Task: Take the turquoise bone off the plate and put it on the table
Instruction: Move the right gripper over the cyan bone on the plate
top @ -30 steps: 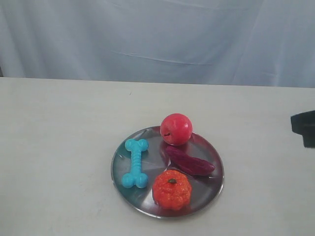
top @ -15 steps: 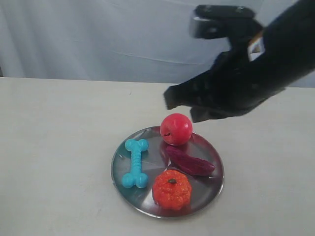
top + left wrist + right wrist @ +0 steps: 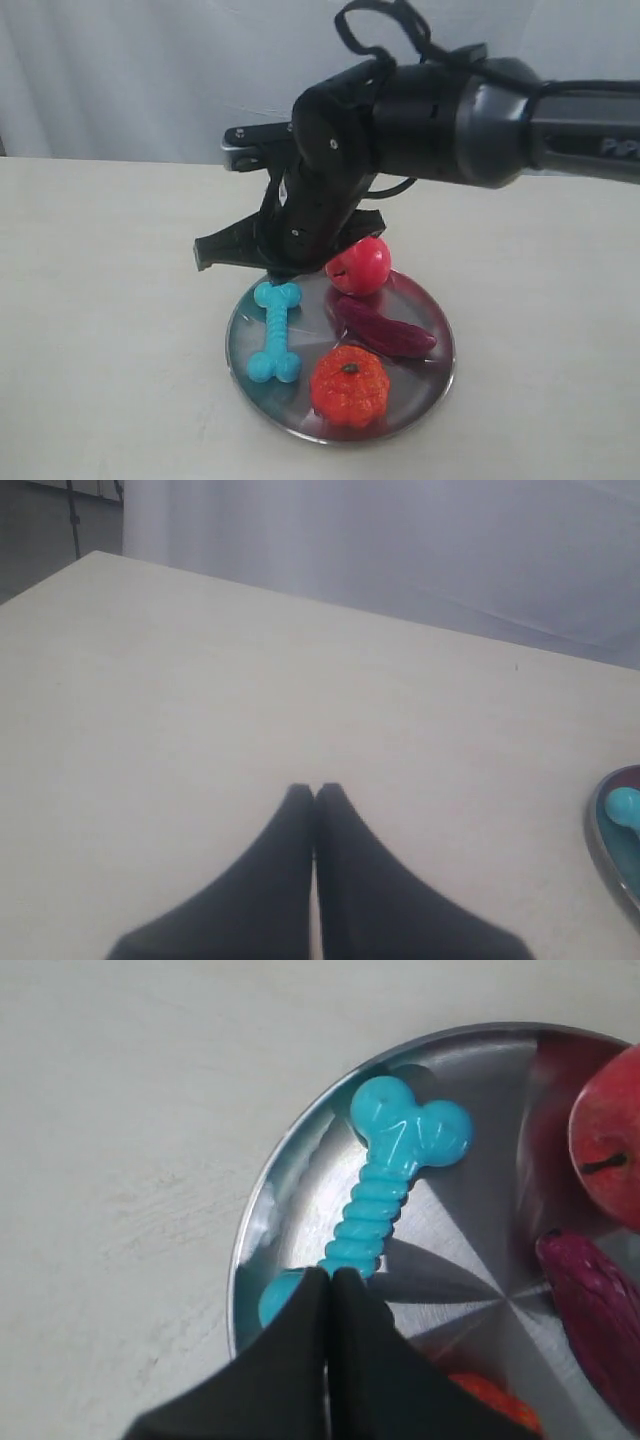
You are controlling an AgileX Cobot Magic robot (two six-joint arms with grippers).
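Note:
The turquoise bone [image 3: 274, 333] lies flat in the left part of the silver plate [image 3: 300, 405], which rests on the off-white table [image 3: 100, 300]. My right arm reaches in from the right, above the plate. Its gripper [image 3: 203, 253] is shut and empty, hanging above the bone. In the right wrist view the shut tips [image 3: 330, 1272] overlap the bone's [image 3: 385, 1195] shaft and hide part of one knob. My left gripper [image 3: 316, 788] is shut over bare table, with the plate's rim [image 3: 598, 850] and a bone knob [image 3: 622, 807] at the frame's edge.
A red apple [image 3: 358, 262], a purple sweet potato [image 3: 385, 328] and an orange pumpkin [image 3: 348, 385] share the plate to the right of the bone. A pale curtain hangs behind the table. Bare tabletop stretches to the left of the plate.
My right arm has swung in from the right edge, passing above the apple, and now hangs above the bone. Nothing on the plate has moved.

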